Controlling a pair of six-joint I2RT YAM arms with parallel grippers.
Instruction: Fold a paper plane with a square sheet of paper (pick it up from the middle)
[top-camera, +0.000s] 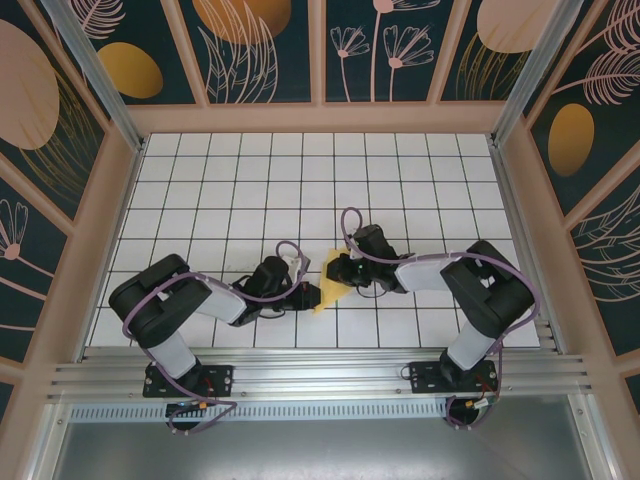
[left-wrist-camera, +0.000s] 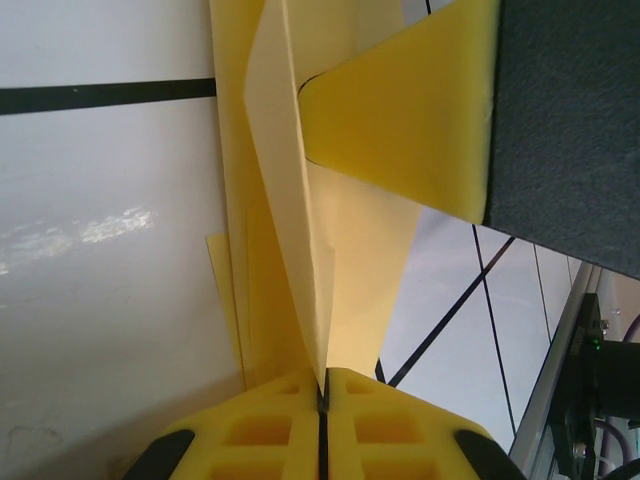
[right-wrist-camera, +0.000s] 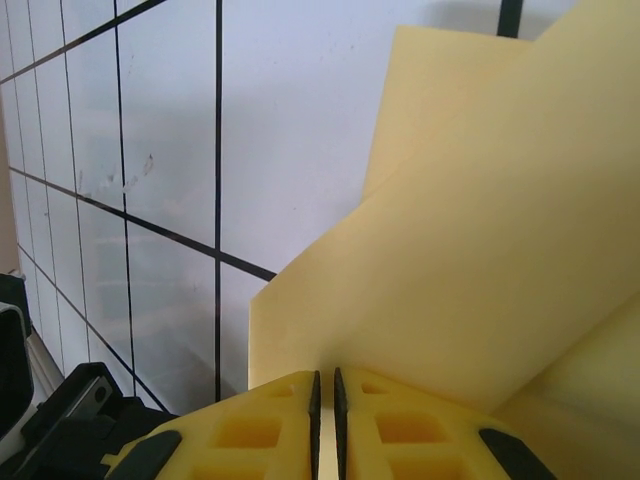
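I can find no word, number, label or brand mark that can be read anywhere here. The wall panels (top-camera: 260, 50) along the top of the frame carry drawn leaves, flowers and orange ovals rather than lettering. The white tiled table (top-camera: 250, 180) bears plain black grid lines.

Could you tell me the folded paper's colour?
The paper is pale yellow, clearest in the left wrist view.
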